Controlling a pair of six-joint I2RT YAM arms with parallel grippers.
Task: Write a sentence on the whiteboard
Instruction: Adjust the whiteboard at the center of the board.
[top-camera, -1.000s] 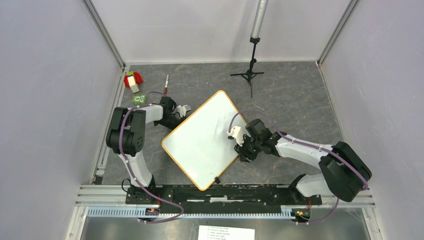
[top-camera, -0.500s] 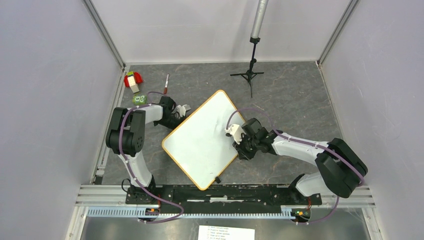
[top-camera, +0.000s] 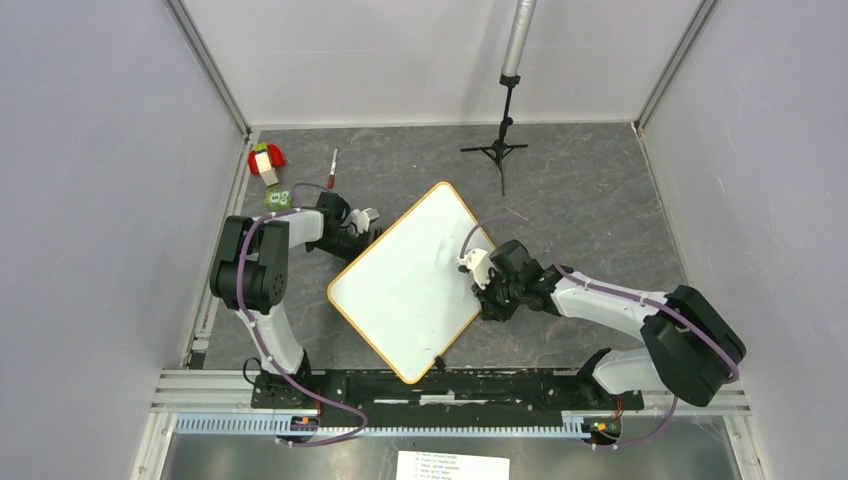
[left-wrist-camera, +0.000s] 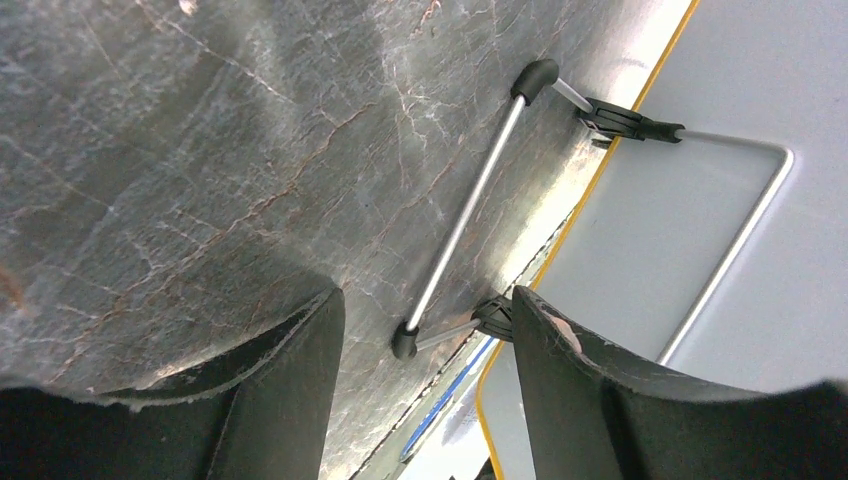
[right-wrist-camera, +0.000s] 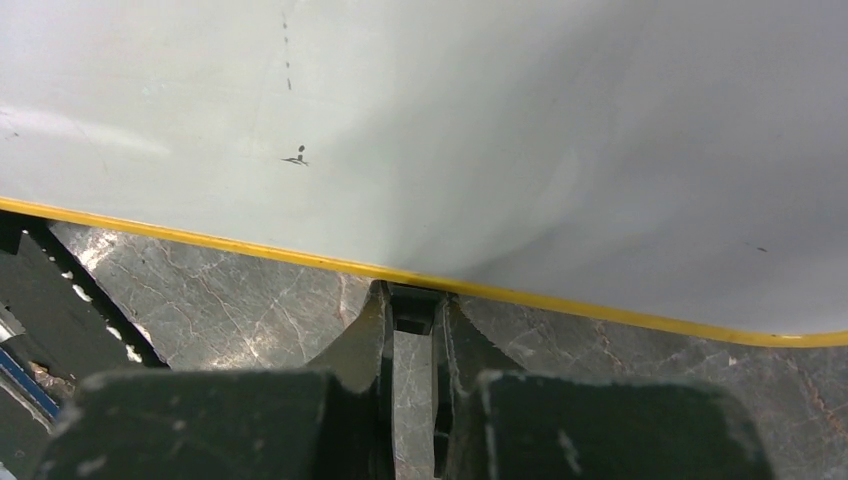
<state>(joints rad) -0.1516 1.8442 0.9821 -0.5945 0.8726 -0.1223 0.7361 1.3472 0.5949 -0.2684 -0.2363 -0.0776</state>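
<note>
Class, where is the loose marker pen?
Top external view: the marker pen lies at the far left of the table, right of the red-and-white object, beyond the left tool and the whiteboard.

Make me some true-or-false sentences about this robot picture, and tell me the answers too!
1. The whiteboard has no words on it. True.
2. The whiteboard's rim is blue. False: it is yellow.
3. The left gripper has its fingers spread apart. True.
4. The pen lies on the whiteboard. False: it lies on the grey table, apart from the board, on the far left side.
5. The right gripper is far away from the whiteboard. False: its tips are right at the board's yellow edge.
</note>
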